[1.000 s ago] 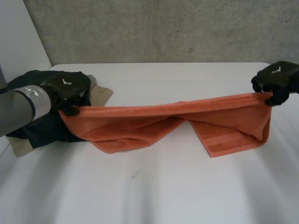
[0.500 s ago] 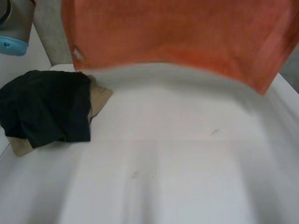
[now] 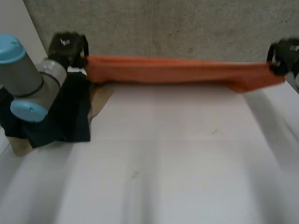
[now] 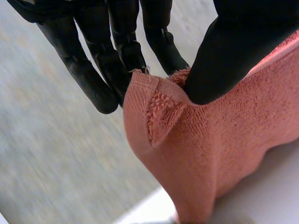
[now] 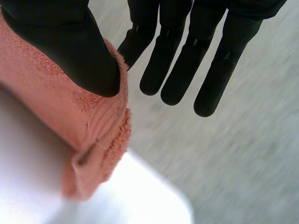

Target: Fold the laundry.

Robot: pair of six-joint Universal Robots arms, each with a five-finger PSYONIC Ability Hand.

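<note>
The towel, orange terry, hangs taut in the air between the 2 hands. It forms a long narrow band across the far side of the table, in front of the grey wall. Its lower edge sags a little near the right end, and I cannot tell whether any part touches the tabletop. The left hand has 1 end: in the left wrist view its thumb presses the hemmed corner against the fingers, which are nearly straight, and the cloth falls away below the pinch. The right hand has the other end: in the right wrist view the thumb clamps the corner against the nearest finger, while the other fingers point straight out, free of the cloth. At the table's left side a dark garment lies in a crumpled heap on a tan cloth, which pokes out beside it and at its near corner. The left arm reaches over that heap and hides part of it; the heap sits just below the towel's left end.
</note>
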